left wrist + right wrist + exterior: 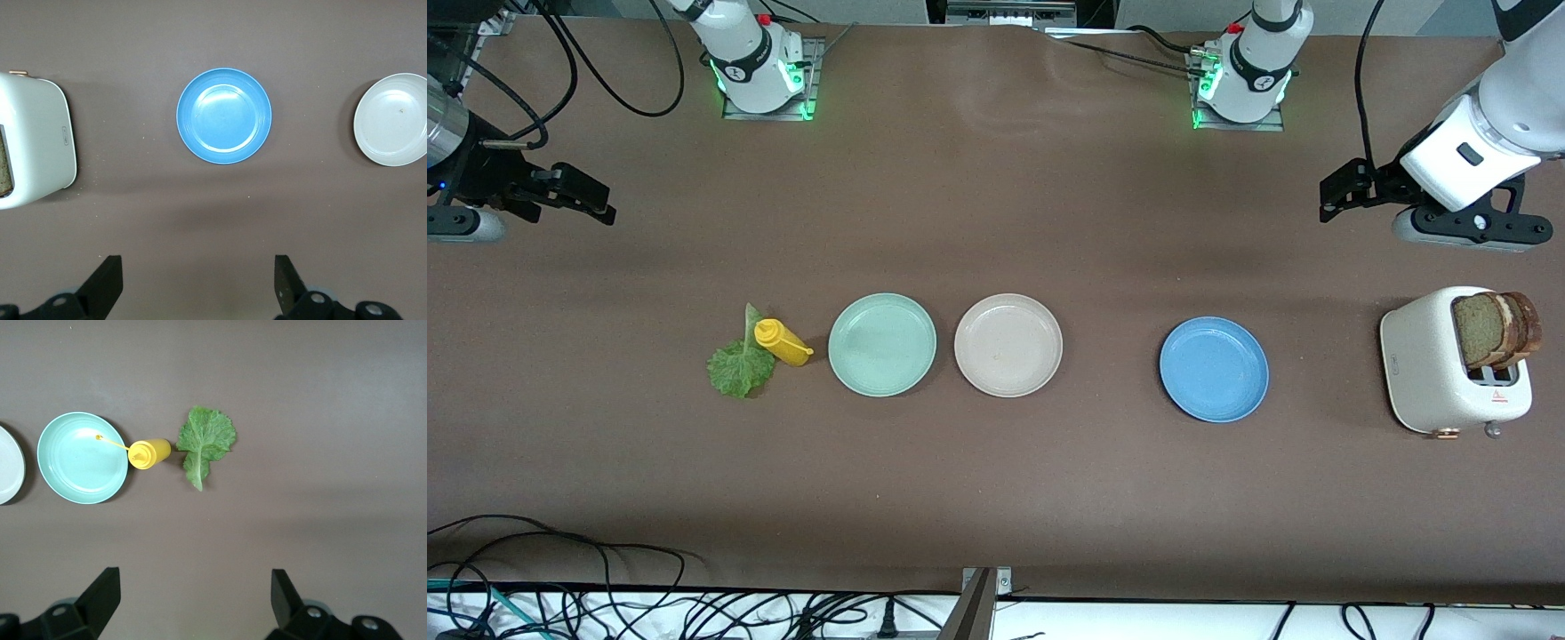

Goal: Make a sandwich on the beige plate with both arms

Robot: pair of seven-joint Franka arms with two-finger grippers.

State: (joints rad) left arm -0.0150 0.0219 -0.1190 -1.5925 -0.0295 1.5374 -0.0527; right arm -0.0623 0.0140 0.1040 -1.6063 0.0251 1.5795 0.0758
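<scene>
Three plates lie in a row across the middle of the brown table (996,498), with nothing yet assembled: the beige plate (1008,345) sits bare at the centre, the mint-green plate (882,344) just beside it at its nine o'clock, and the blue plate (1214,369) well apart at its three o'clock. At the row's nine o'clock end a lettuce leaf (738,364) lies flat with a yellow sauce bottle (782,342) tipped over, touching it. At the three o'clock end two bread slices (1496,329) stand in a white toaster (1449,369).

Farther from the camera, both arms hang back. The right gripper (574,197) hovers over bare table at the right arm's end, fingers released and holding nothing; the left gripper (1347,191) hovers over bare table near the toaster, likewise spread wide and empty.

Risks, by judgement: the thin leaf could slip or fold when pinched off the flat surface; the bottle against it could roll into the mint-green plate; bread pulled at an angle might drag the toaster, which stands close to the table's end.

Room is generous: wide bare stretches lie on both sides of the row, and the gap between beige and blue plates leaves a clear approach.
</scene>
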